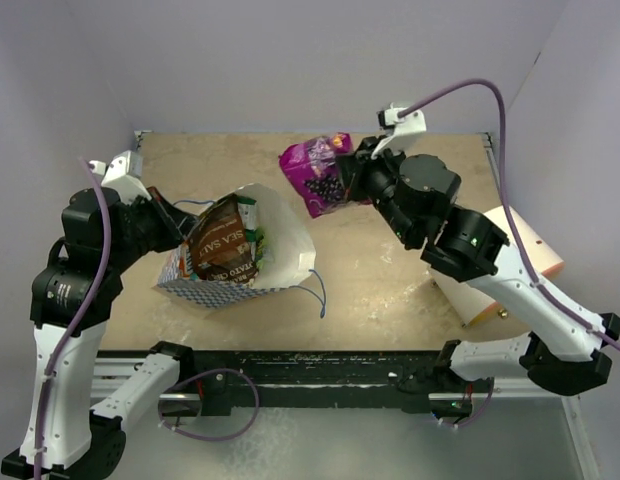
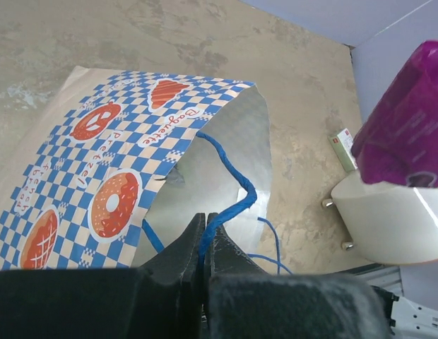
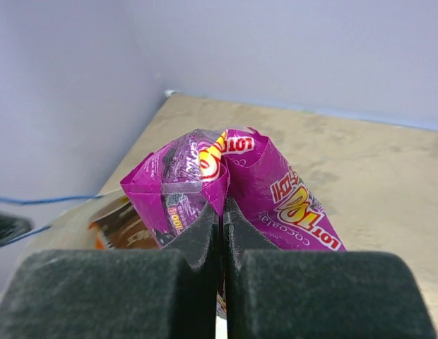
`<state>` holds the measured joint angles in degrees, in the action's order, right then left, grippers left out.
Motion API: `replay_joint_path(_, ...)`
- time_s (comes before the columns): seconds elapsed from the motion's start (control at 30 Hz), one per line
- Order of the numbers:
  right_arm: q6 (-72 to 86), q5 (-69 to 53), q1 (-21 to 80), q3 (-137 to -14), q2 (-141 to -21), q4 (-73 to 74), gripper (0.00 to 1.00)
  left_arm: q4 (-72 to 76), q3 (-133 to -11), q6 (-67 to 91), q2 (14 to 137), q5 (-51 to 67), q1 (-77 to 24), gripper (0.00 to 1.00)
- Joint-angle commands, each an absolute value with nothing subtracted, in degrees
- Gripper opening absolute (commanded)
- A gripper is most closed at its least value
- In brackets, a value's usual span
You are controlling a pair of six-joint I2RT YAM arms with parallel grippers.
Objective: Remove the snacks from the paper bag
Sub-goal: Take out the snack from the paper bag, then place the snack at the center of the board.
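in the clenched left gripper the bag handle is pinched so the mouth is held open; a magenta packet is clamped in the right gripper, outside it.

— How's the left arm?
— Elbow bent, left hand pinched tight on the blue string handle.
— And the right?
— Elbow bent out to the right, right hand raised, clamped on the magenta packet.
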<state>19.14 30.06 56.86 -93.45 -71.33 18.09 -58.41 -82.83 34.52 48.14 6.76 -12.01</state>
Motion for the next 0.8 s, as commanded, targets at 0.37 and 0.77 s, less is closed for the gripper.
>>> replay_joint_path(0.37, 26.28, 24.64, 31.48, -94.14, -84.11, 11.47, 0.0, -57.77, -87.62, 28.14, 50.69, 7.11, -12.04, 0.0)
replay_joint_path(0.77, 30.91, 1.85, 23.2, -114.96, -115.29, 8.47, 0.0, -60.35, -88.86, 23.96, 50.55, 1.44, -11.98, 0.0)
